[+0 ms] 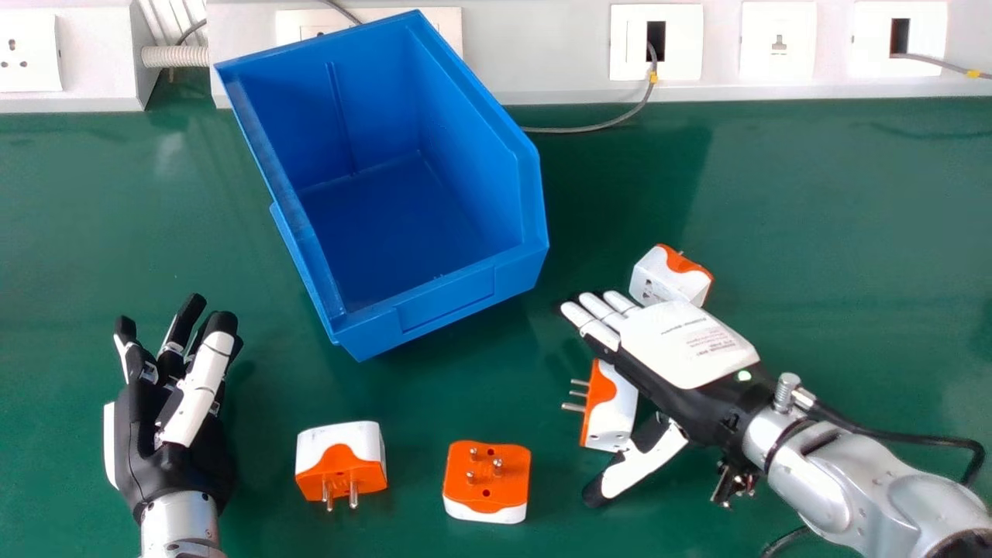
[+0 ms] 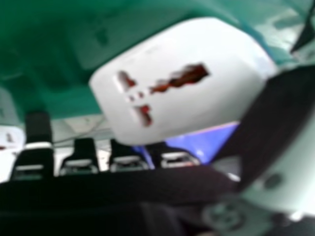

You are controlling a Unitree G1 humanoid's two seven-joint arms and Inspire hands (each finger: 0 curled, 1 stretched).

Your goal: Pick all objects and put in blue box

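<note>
And it's the right hand (image 1: 690, 345) that's in position, right of the blue box (image 1: 446, 298) and on its nearer side, fingers straight, thumb spread wide, nothing gripped! The target looks to be the white-and-orange plug (image 1: 612, 411), lying in the gap between thumb and fingers on the green bench (image 1: 837, 256). Look at the lie of it: long side running roughly toward and away from the robot, pins out to the left, socket face turned to the palm. So fingers and thumb should close across it, one on each end, I'd say. Watch the far plug (image 1: 670, 275), tucked just beyond the fingers; a wide swing toward the box could nudge it. The left hand (image 1: 170, 434) waits left of the box's near corner, fingers loose, clearly the farther one from this plug.
</note>
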